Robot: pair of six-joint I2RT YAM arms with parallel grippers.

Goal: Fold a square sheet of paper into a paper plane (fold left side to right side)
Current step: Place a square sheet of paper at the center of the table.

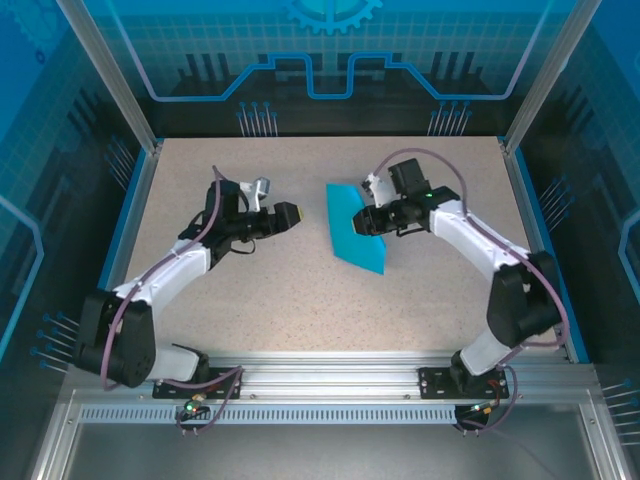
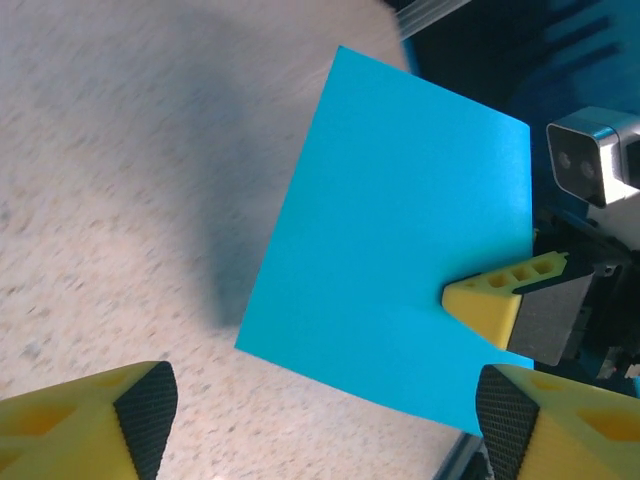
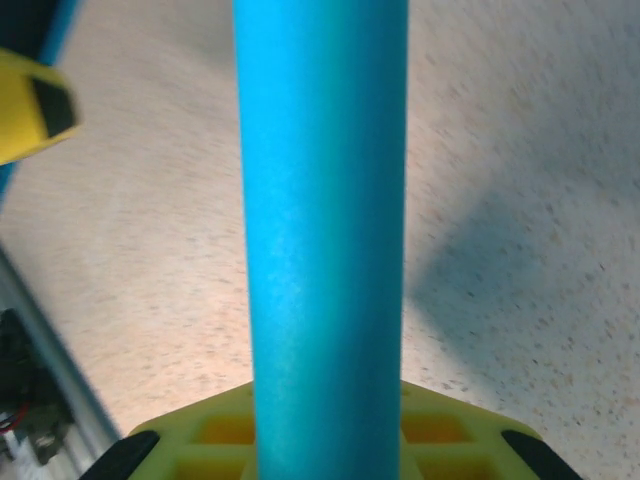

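The blue square sheet of paper (image 1: 352,232) is just right of the middle of the top picture, held up off the desk (image 1: 300,300). The right gripper (image 1: 372,222) is clamped on its right edge. The left gripper (image 1: 297,213) is near its left side, with its fingers wide apart.

We record the square sheet of paper (image 1: 355,228) as plain teal-blue, one even tone. The table (image 1: 300,300) is beige with fine dark speckle and a blue border. On the left gripper (image 1: 290,213) and right gripper (image 1: 367,222): yellow fingers (image 2: 60,425), black knurled pads (image 2: 145,410). The arms (image 1: 190,262) are black and white.
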